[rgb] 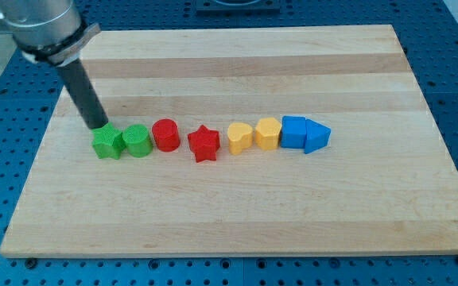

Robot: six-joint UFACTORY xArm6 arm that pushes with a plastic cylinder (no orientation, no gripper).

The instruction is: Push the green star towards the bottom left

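The green star [107,142] sits at the left end of a row of blocks across the middle of the wooden board [237,206]. My tip [98,125] is at the star's upper left edge, touching or nearly touching it. A green round block [137,141] touches the star's right side.
To the right along the row lie a red cylinder [165,134], a red star [203,143], a yellow heart-like block [239,137], a yellow hexagon-like block [267,133], a blue cube [293,131] and a blue triangle [317,137]. The board's left edge is near the star.
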